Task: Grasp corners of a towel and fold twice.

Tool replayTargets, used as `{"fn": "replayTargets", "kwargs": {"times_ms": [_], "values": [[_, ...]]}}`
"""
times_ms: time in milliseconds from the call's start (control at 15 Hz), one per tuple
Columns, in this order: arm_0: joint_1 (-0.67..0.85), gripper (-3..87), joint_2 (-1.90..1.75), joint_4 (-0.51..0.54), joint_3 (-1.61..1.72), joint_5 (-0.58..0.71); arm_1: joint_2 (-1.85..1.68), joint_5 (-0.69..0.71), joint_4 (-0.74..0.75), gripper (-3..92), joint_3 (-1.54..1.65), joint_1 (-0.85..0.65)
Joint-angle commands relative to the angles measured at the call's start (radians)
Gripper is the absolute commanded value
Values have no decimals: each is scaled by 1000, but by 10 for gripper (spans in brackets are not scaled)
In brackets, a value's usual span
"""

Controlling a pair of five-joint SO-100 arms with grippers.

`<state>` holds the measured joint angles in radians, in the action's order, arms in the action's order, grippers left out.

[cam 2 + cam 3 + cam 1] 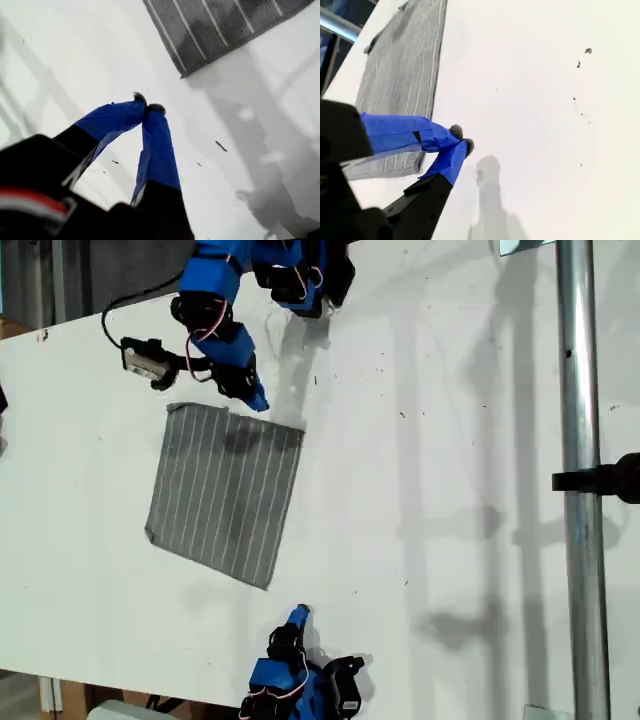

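Grey towel (226, 495) whole only in exterior view.

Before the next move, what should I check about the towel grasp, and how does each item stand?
1. The thin grey striped cloth towel lies flat and unfolded on the white table: ok.
2. My first tool open for a grasp: not ok, its jaws are shut on nothing.
3. My first tool at a corner: not ok, the nearest corner lies apart from it.
4. My second tool open: not ok, its jaws are shut on nothing.
5. My second tool touching the towel: not ok, its tip sits beside the towel's edge.
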<state>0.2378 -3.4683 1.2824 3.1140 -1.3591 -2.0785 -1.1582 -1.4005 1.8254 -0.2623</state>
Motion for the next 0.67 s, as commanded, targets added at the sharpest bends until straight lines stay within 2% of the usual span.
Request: {"fn": "replayTargets", "kwargs": {"times_ms": [0,133,200,333,600], "values": [[14,-29,-2,6,5,-11,147,15,-29,76,-219,-11],[9,-29,-2,8,5,-12,255,9,-75,315,-330,-20],[9,-29,-2,8,5,-12,310,9,-110,354,-394,-23],[9,-29,-2,8,5,-12,365,8,-100,373,-399,-34],[28,-28,-2,21,-3,-18,604,-6,72,371,-276,-32]]}}
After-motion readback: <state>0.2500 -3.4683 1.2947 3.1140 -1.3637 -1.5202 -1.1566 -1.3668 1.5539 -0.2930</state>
